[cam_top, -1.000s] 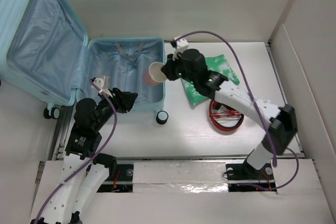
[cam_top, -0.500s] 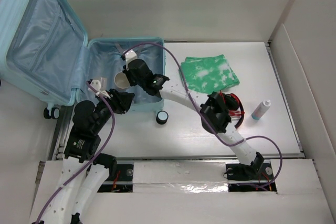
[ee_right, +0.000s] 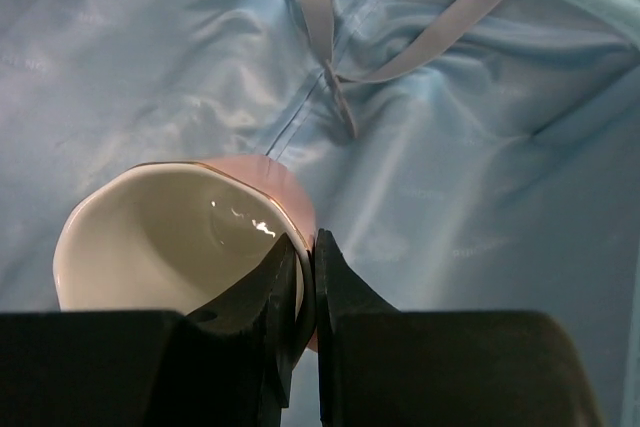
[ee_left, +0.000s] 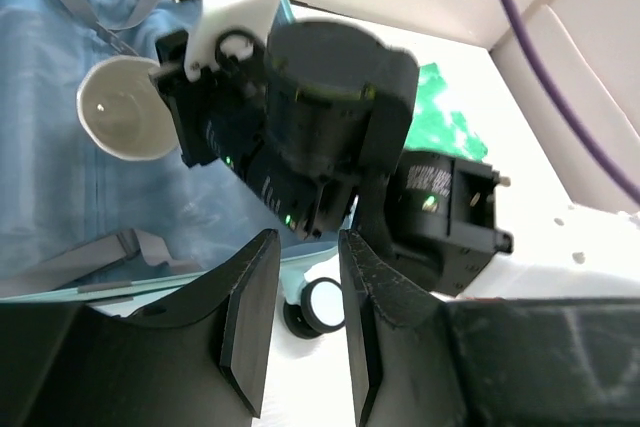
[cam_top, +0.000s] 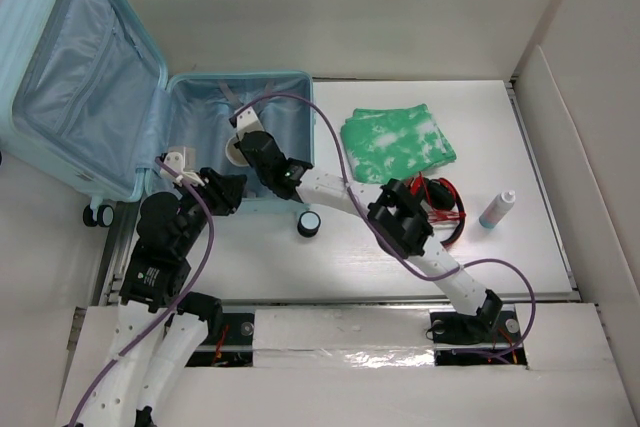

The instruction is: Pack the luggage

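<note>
Placement step: right hand pinches the pink cup by its rim, low over the lining of the open luggage at the table far-left; seat its base clear of the straps before letting go; left hand parted, empty.

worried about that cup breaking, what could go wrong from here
1. The right arm's jaws pinch the pink cup only by its rim, over the luggage lining; it could slip or tip on release.
2. The left arm's jaws hover open close to the right wrist at the luggage's front wall; the arms could bump.
3. The loose straps near the cup could snag.
</note>
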Robot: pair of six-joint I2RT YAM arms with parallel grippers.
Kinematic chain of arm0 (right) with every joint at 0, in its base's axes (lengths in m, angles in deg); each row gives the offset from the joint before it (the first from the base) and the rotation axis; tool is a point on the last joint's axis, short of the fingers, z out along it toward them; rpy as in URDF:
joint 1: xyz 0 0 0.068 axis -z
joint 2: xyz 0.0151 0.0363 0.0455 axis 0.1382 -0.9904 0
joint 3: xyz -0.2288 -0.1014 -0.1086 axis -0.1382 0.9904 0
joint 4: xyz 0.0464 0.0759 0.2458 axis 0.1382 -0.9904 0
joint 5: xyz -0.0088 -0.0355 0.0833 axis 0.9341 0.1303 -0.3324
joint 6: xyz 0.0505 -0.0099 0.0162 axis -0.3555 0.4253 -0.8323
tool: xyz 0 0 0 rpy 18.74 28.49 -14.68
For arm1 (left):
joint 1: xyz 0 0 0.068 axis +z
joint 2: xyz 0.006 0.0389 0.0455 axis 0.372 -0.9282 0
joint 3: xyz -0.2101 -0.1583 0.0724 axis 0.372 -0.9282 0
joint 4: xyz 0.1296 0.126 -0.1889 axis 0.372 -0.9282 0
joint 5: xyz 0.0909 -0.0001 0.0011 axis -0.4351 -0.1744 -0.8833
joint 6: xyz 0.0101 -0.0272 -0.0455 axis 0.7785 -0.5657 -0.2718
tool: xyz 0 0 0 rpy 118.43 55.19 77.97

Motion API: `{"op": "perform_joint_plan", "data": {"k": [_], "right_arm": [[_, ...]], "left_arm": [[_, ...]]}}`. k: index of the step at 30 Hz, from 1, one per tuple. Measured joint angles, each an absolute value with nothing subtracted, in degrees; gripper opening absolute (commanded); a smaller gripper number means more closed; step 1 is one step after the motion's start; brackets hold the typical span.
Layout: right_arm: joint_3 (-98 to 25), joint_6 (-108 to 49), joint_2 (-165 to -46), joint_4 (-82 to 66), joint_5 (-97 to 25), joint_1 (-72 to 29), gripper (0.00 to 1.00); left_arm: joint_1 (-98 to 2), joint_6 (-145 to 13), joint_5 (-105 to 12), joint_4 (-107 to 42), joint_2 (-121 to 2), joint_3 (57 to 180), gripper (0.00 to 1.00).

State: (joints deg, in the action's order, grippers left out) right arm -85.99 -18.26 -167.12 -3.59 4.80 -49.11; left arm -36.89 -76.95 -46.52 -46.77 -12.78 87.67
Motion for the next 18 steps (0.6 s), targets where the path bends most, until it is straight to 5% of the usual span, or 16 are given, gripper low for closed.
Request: {"op": "perform_joint_plan", "data": {"k": [6, 18], "right_arm": [[-73.2, -20.2, -163.6, 2.5, 4.1, -50.9, 0.38], [-60.3, -25.9, -147.8, 3.0, -4.1, -53.2, 0.71]], "left_arm": [[-36.9, -77.4, -47.8, -47.1, -12.7, 87.7, 0.27], [-36.9, -77.8, -49.0, -47.4, -11.8, 87.8, 0.28]]}}
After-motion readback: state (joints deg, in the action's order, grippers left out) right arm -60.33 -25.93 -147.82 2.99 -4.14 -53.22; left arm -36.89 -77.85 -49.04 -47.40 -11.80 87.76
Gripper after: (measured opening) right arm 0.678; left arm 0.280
